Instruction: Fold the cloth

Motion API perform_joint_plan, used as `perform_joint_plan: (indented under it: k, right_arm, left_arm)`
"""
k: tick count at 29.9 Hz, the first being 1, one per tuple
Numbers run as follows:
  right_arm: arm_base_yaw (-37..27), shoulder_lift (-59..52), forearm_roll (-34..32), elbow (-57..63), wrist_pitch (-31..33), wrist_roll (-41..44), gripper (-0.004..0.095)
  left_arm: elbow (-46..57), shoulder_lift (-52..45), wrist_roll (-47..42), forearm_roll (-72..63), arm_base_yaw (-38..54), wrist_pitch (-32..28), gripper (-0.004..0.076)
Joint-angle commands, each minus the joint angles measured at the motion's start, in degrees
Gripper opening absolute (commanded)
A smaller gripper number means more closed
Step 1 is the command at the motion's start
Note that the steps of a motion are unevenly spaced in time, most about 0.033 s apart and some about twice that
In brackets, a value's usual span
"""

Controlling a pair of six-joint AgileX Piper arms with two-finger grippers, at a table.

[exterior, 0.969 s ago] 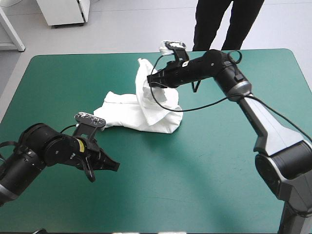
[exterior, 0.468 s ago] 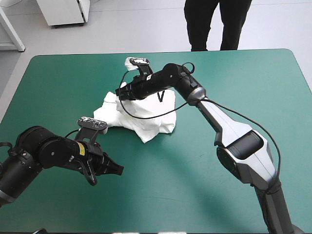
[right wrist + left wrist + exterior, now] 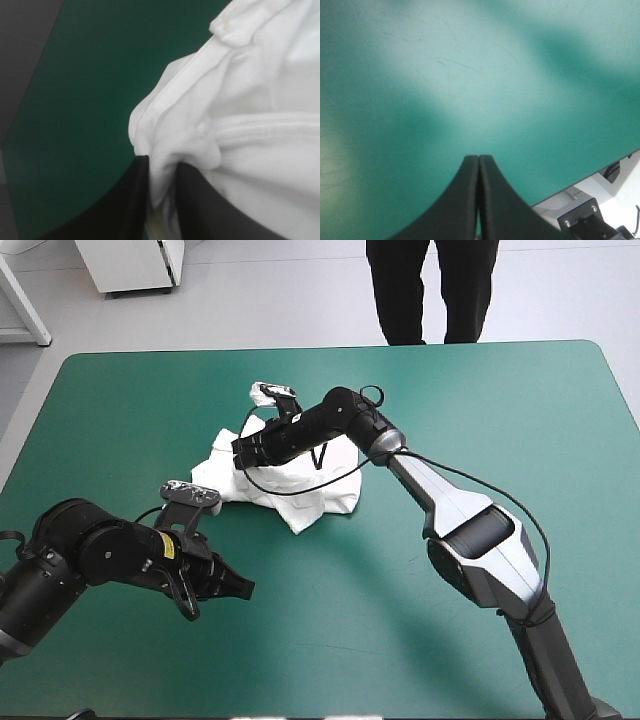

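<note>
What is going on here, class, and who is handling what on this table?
The right gripper is opening around a fold of the white T-shirt, which lies as a crumpled heap on the teal-green table, left of its middle. The left gripper is shut with nothing in it, over bare cover nearer the front left, apart from the T-shirt. The T-shirt is not yet folded.
</note>
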Motion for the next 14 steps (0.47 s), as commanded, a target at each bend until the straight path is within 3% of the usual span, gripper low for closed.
perform_joint_plan:
  k: [1, 2, 4, 14]
  right_arm:
    - [0.02, -4.36, 2.85, -2.89, 2.32, -0.22, 0.0406]
    - [0.02, -4.36, 2.54, -3.48, 3.48, 0.41, 0.0468]
    - [-0.11, -4.36, 0.37, -4.77, 5.05, 3.31, 0.0502]
    - [-1.94, -5.53, -20.20, -14.89, 16.96, 11.35, 0.0447]
  left_arm:
    - [-1.39, -1.03, -0.31, -1.05, -0.04, 1.77, -0.0022]
    - [-1.39, -1.03, -0.31, -1.05, -0.04, 1.63, -0.0022]
    - [-1.39, -1.03, -0.31, -1.05, -0.04, 1.63, -0.0022]
    - [-1.39, -1.03, -0.31, -1.26, -0.04, 1.25, -0.0022]
